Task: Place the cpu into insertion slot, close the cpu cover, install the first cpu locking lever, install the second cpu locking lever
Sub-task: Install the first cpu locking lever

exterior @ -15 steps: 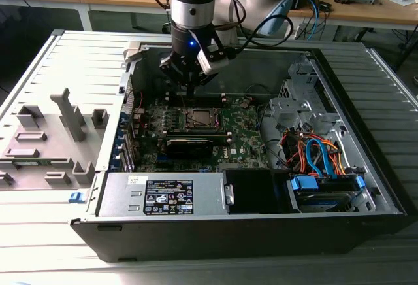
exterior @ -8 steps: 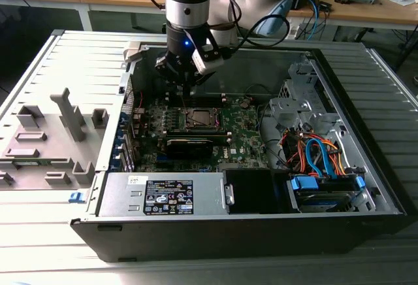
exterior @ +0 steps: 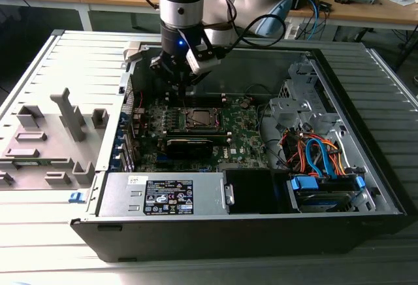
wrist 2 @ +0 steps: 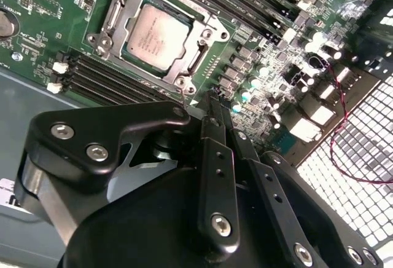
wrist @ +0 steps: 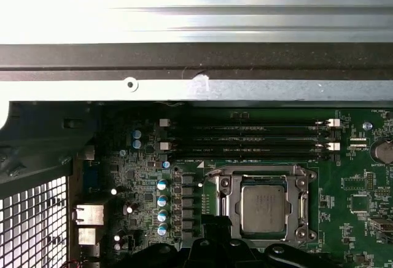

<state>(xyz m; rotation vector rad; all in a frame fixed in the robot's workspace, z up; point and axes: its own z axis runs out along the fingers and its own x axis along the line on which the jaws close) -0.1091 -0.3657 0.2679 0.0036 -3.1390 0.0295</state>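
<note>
The cpu (wrist 2: 152, 34) is a grey square chip lying flat in the insertion slot (wrist 2: 116, 17) on the green motherboard; it also shows in the first wrist view as the cpu (wrist: 263, 207). The silver cpu cover (wrist: 264, 174) lies down around the chip, which shows through its window. My gripper (wrist 2: 215, 102) hangs just above the board beside one corner of the socket, its black fingers pressed together with nothing visibly between them. In the exterior view the gripper (exterior: 182, 93) hovers over the socket's far edge. How the locking levers stand I cannot make out.
The open computer case (exterior: 366, 167) surrounds the board. Memory slots (wrist: 245, 139) run alongside the socket, and a long black card (exterior: 189, 144) lies just in front of it. A power supply (exterior: 163, 193) and a drive bay with cables (exterior: 320, 161) sit at the front and right.
</note>
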